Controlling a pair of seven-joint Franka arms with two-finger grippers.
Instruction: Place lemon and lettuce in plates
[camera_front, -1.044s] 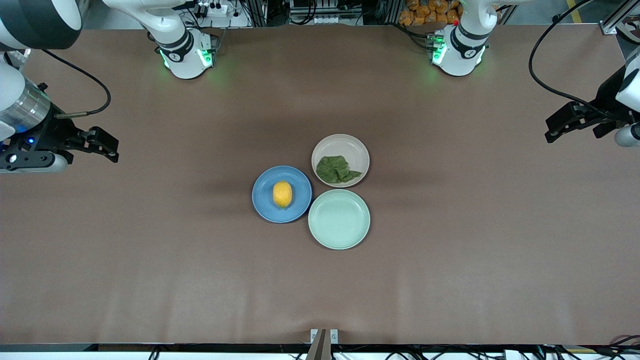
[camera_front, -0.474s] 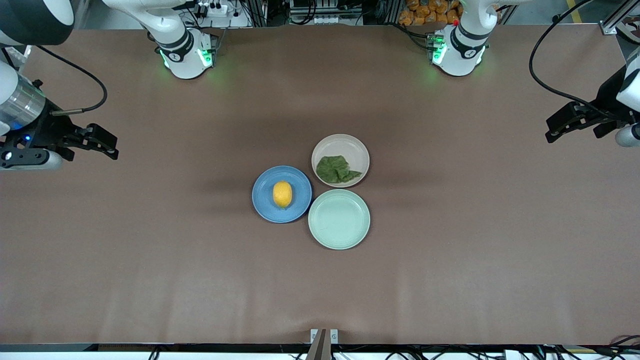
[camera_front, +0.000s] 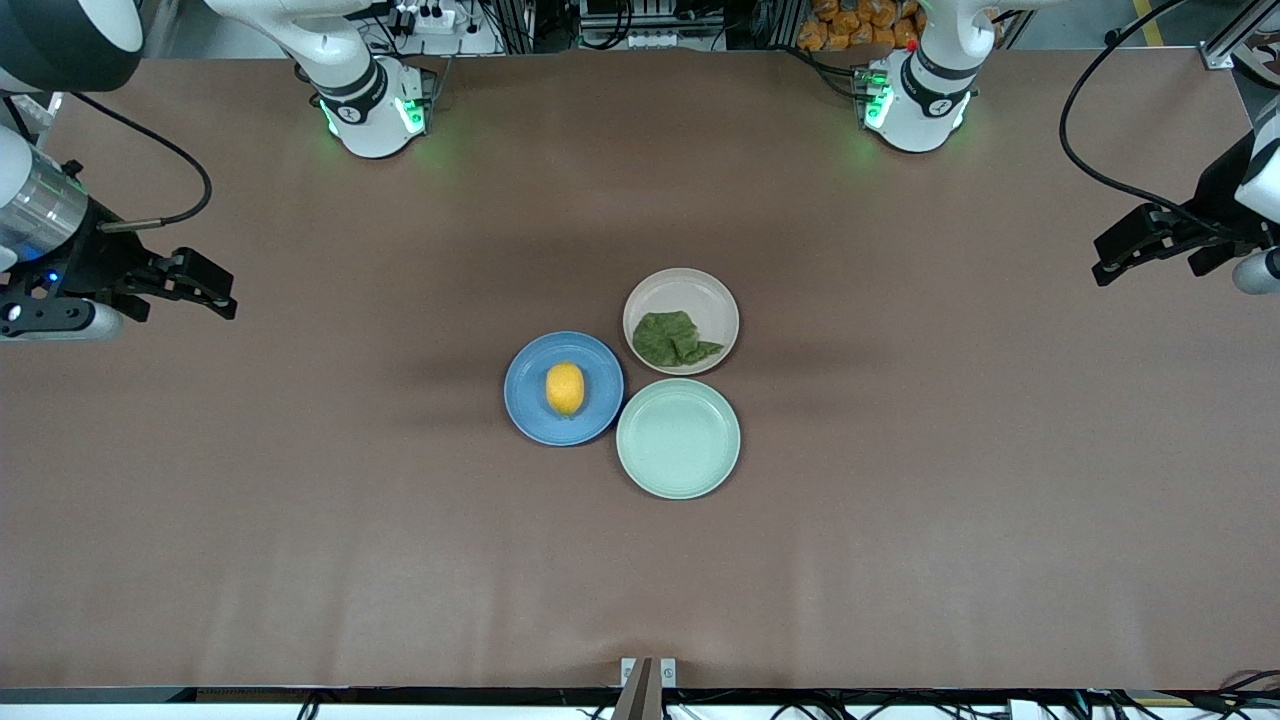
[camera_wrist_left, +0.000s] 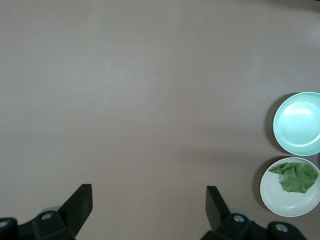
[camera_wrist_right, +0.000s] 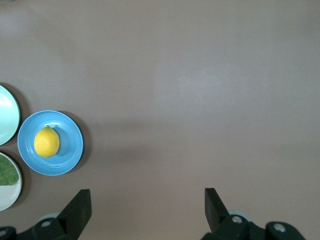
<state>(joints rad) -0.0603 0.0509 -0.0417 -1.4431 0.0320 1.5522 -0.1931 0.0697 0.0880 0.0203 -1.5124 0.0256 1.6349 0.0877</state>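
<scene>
Yellow lemon (camera_front: 565, 388), blue plate (camera_front: 530, 400)

The yellow oval lemon (camera_front: 565, 388) rests centred in the blue plate (camera_front: 530, 405), and the crumpled dark green lettuce leaf (camera_front: 672, 338) lies in the adjacent beige plate (camera_front: 682, 285) — rims touching, both plates mid-table.

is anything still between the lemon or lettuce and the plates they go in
Nothing visible does. The lemon already lies in the blue plate, the lettuce in the beige plate. Both the left gripper and right gripper hang open at the table's ends.
</scene>
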